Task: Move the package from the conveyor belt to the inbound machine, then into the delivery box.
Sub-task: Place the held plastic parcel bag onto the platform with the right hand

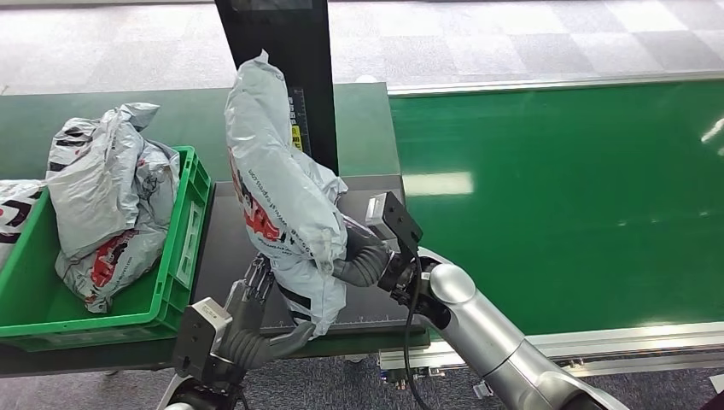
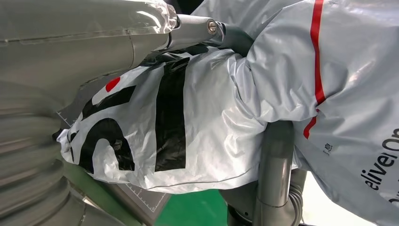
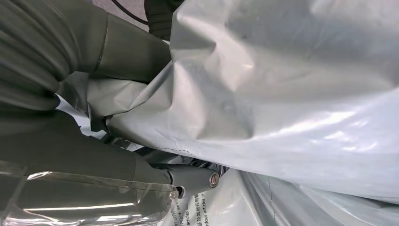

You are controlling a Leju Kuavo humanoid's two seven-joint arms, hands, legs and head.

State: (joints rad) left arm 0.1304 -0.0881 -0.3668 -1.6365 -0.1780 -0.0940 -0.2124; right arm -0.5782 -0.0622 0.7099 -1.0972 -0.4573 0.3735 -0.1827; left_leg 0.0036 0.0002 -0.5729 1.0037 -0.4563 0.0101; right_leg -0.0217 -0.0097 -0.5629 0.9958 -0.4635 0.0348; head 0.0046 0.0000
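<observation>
In the head view, both hands are gripping one long grey package (image 1: 277, 184), which is standing nearly upright over the dark platform of the inbound machine (image 1: 224, 239). The left hand (image 1: 256, 320) is reaching up from below, its fingers (image 1: 256, 282) pressing the lower end of the bag on the side toward the green delivery box (image 1: 183, 248). The right hand (image 1: 363, 256) is clasping the bag's middle from the other side, the side of the green conveyor belt (image 1: 555, 196). The bag's upper end is rising well above both sets of fingers, in front of the machine's black upright post (image 1: 290, 51). Two other grey bags (image 1: 107, 205) are lying in the delivery box, well apart from the hands.

In the left wrist view, the package (image 2: 188, 127), printed in black and red, is bulging between the left hand's thumb (image 2: 84, 52) and a dark finger (image 2: 275, 165) that is wrapping across it, so the grasp is closed on the bag.

In the right wrist view, the crumpled grey plastic of the package (image 3: 282, 94) is lying pressed against the right hand's thumb (image 3: 127, 52), with another finger (image 3: 188, 181) clamping it from the opposite side.
</observation>
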